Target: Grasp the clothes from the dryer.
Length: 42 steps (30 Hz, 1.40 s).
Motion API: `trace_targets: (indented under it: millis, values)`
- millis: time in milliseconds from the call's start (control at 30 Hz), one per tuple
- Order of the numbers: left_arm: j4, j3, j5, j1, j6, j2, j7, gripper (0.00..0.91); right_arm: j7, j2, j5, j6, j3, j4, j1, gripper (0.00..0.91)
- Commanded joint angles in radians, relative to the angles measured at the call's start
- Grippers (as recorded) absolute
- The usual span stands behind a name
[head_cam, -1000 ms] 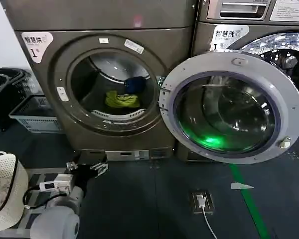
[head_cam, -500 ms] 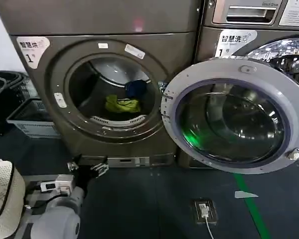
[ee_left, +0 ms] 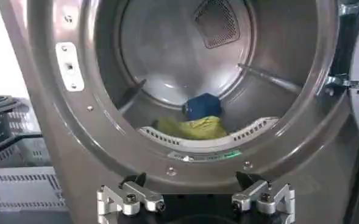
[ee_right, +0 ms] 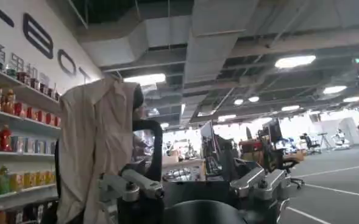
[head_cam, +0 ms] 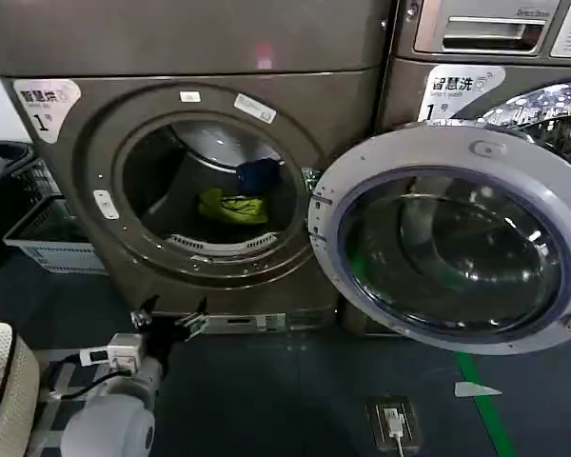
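The left hand (head_cam: 168, 322) hangs low in front of the dryer (head_cam: 67, 200), just below the porthole rim and outside the drum, with its two fingers spread wide and nothing between them; the left wrist view shows both fingertips (ee_left: 144, 195) apart and level, aimed at the opening. The right hand (ee_right: 194, 185) is parked away from the dryer, pointing into the room behind, fingers likewise spread and empty. The clothes lie inside the dryer drum, on its floor toward the back: a yellow-green garment (head_cam: 232, 207) crumpled low, with a dark blue garment (head_cam: 258, 175) resting against its upper rear edge, the two touching. The round glass door (head_cam: 452, 238) stands swung fully open to the right of the porthole, clear of the approach path. Handling judgement: both items appear soft, light and limp, so they should compress in the grip and drape when lifted; a raised fold at the top of the yellow-green garment offers the best purchase, since a pinch on a flat layer may slip. Snagging on the perforated inner lip (ee_left: 206, 137) of the dryer is a possible hazard during withdrawal. Labelling: a white sticker (head_cam: 44, 99) at the upper left of the dryer front carries Chinese characters and the numeral "1"; the neighbouring machine (head_cam: 476, 57) to the right bears a similar sticker marked "1".
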Motion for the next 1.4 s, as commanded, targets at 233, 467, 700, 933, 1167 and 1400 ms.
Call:
trace_targets:
  millis: [233,467,700,933,1167,1400]
  values:
    - [-0.003,-0.006,0.001,0.004,0.049,-0.004,0.001,0.907,0.0,0.001,0.0,0.001,-0.001,-0.001,0.003,0.907]
    - [-0.001,-0.005,0.002,0.006,0.049,-0.007,0.003,0.907,0.0,0.002,0.0,0.0,0.001,-0.003,0.001,0.907]
    - [-0.003,-0.004,0.001,0.008,0.049,-0.012,0.003,0.907,0.002,0.004,-0.001,0.001,-0.005,-0.008,0.008,0.907]
    - [0.003,-0.005,0.004,0.007,0.049,-0.015,0.003,0.907,0.001,0.001,-0.002,0.002,-0.007,-0.013,0.008,0.907]
    - [0.005,-0.004,0.013,0.005,0.049,-0.016,0.004,0.907,0.002,0.002,-0.002,0.005,-0.006,-0.019,0.006,0.907]
    - [0.007,-0.001,0.017,0.006,0.049,-0.016,0.007,0.907,0.002,0.004,-0.003,0.005,-0.012,-0.017,0.007,0.907]
